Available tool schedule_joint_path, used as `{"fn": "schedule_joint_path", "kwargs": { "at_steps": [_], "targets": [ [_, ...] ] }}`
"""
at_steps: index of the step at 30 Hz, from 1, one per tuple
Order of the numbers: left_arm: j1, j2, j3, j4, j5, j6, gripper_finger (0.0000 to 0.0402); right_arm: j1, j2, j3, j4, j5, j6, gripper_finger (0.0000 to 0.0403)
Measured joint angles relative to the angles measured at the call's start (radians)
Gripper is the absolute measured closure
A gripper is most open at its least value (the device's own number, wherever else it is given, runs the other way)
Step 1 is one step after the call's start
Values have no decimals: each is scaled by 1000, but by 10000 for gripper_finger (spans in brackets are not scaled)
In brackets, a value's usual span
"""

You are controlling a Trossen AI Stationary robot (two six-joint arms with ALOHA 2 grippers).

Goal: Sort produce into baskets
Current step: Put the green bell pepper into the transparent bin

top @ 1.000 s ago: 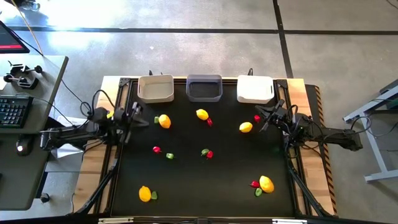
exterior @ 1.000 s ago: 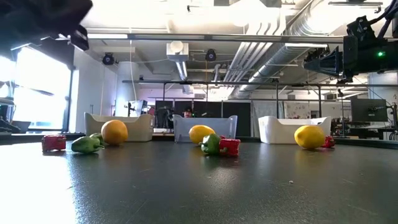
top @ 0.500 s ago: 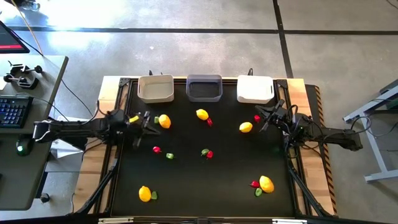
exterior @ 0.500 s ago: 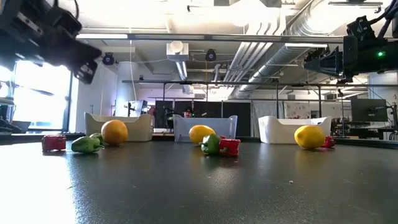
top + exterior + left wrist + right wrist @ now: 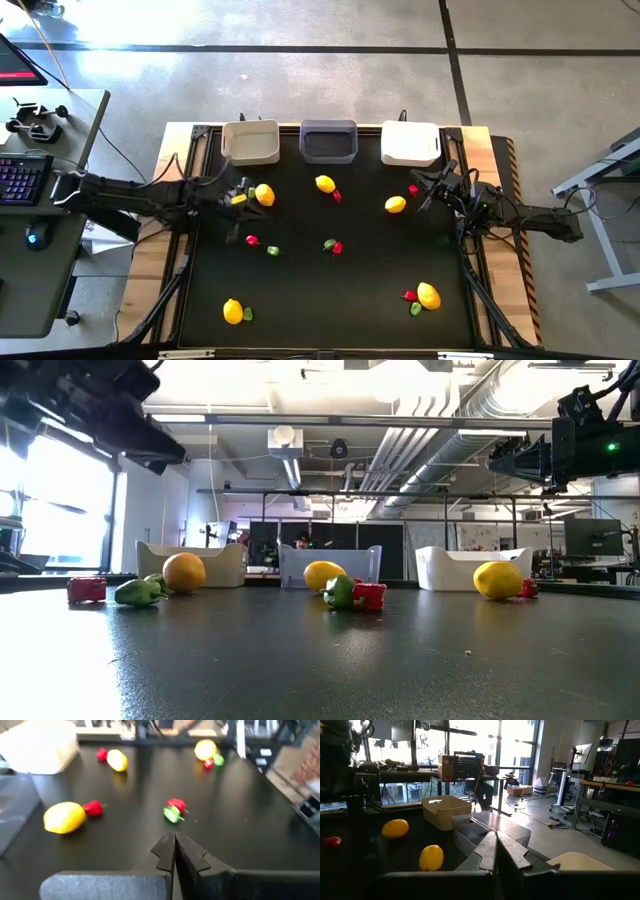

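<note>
The left hand [image 5: 243, 198] is clenched and empty above the table [image 5: 300, 290], just beside an orange-yellow piece [image 5: 264, 194]. The right hand [image 5: 432, 190], also clenched, waits near the white basket [image 5: 410, 143]. The produce lies scattered and unsorted, so this looks like the first approach; the fingers must open before grasping.
</note>
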Motion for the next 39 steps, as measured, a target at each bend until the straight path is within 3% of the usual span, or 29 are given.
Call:
{"fn": "schedule_joint_path", "kwargs": {
  "at_steps": [11,19,33,39],
  "targets": [
    [-62,269,168,-105,-9,-91,384,0,0,0,0,0,0,402],
    [-47,440,342,-443,44,-102,331,0,0,0,0,0,0,402],
    [-180,679,382,-434,42,-178,226,0,0,0,0,0,0,402],
    [-248,751,382,-428,-51,-139,215,0,0,0,0,0,0,402]
  ]
}}
